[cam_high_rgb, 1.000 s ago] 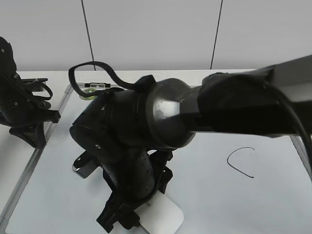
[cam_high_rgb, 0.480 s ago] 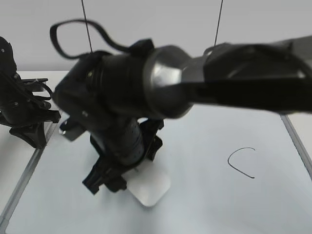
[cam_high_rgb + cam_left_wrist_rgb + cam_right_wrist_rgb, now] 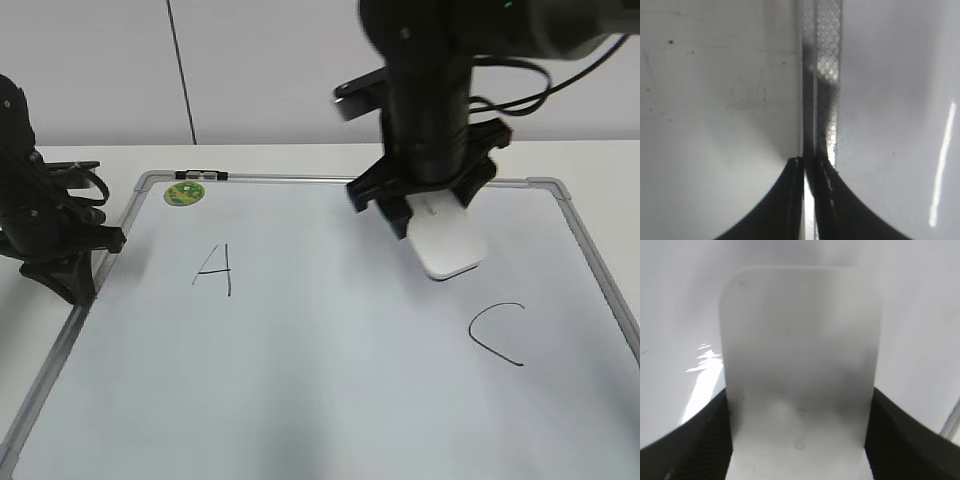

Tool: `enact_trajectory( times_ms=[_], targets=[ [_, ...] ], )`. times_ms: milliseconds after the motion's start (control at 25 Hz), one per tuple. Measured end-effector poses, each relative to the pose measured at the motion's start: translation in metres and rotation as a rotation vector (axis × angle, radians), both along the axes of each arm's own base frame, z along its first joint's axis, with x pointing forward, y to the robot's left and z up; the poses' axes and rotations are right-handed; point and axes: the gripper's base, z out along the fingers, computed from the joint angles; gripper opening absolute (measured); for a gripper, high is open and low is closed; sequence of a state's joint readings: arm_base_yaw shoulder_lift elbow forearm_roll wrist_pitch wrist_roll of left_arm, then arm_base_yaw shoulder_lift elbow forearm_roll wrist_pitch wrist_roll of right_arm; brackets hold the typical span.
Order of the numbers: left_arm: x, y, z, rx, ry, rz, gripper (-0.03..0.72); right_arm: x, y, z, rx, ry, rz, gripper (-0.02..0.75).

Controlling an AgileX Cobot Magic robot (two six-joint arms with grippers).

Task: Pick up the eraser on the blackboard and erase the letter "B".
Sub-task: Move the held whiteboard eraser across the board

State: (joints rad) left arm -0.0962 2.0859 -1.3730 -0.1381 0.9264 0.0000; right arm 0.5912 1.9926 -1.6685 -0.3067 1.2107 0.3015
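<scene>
The blackboard [image 3: 330, 390] is a pale whiteboard with a grey frame lying flat on the table. A black "A" [image 3: 215, 270] and a black "C" [image 3: 497, 333] show on it. No letter "B" shows; the surface between them is bare. My right gripper [image 3: 420, 208] is shut on the white eraser [image 3: 450, 248] and holds it up over the board's back right, just above the "C". In the right wrist view the eraser [image 3: 800, 330] fills the space between my jaws [image 3: 799, 407]. My left gripper [image 3: 62, 272] is shut and empty at the board's left edge.
A round green sticker [image 3: 184, 194] sits at the board's back left corner. In the left wrist view my shut jaws [image 3: 809, 162] hang over the board's grey frame strip [image 3: 822, 75]. A white wall stands behind the table.
My right arm has swept from the board's front left to its back right with the eraser in it, uncovering the "A". The left arm has not moved.
</scene>
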Motion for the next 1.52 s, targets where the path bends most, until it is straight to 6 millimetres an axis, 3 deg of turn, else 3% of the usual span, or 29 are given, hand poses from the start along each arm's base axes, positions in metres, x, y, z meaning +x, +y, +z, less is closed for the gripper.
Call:
enact_trajectory(
  times_ms=[320,640,880,1240,1520],
  targets=[
    [0.0,0.0,0.0,0.0,0.002,0.0,0.039,0.037,-0.115,0.021,0.088,-0.006,-0.309,0.52],
    [0.0,0.0,0.0,0.0,0.004,0.0,0.04,0.029,-0.182,-0.015,0.15,0.162,-0.454,0.52],
    [0.0,0.0,0.0,0.0,0.004,0.0,0.04,0.027,-0.203,-0.033,0.188,0.199,-0.446,0.52],
    [0.0,0.0,0.0,-0.001,0.005,0.001,0.041,0.036,-0.206,-0.074,0.178,0.309,-0.402,0.52],
    [-0.001,0.0,0.0,-0.001,0.006,0.0,0.041,0.041,-0.207,-0.075,0.167,0.299,-0.396,0.52]
  ],
)
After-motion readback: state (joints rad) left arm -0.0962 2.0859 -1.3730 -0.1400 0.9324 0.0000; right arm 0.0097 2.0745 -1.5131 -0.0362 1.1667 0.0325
